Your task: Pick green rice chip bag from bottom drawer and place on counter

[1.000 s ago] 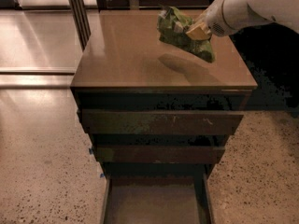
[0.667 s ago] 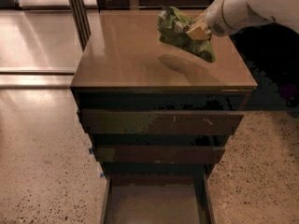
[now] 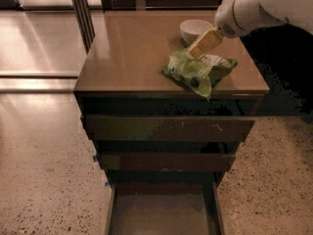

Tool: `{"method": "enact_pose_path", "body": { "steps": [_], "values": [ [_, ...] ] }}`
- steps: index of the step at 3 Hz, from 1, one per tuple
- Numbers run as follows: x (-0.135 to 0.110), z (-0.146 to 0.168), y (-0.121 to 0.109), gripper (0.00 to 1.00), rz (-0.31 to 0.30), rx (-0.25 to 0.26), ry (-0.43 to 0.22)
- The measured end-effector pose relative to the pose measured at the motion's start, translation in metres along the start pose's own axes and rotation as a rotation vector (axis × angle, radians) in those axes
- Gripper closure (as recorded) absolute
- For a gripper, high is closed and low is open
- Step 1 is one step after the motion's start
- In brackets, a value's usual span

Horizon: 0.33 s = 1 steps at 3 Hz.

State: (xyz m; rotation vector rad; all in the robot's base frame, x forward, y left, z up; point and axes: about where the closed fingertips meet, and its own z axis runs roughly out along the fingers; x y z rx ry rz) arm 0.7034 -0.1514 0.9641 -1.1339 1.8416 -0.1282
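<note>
The green rice chip bag lies widthwise on the counter, clear of the gripper above it. Gripper opening cannot be determined.

A speckled stone floor lay around the cabinet, giving way past its left edge to a paler, glossy floor that caught the light. A dark slanted post stood off the far left corner, and deep shadow filled the right side. The gripper hung near the far right corner.
</note>
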Motion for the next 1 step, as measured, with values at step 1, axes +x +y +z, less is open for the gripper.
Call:
{"method": "enact_pose_path", "body": {
  "steps": [1],
  "values": [
    [0.0, 0.0, 0.0, 0.0, 0.0, 0.0, 0.0]
  ]
}}
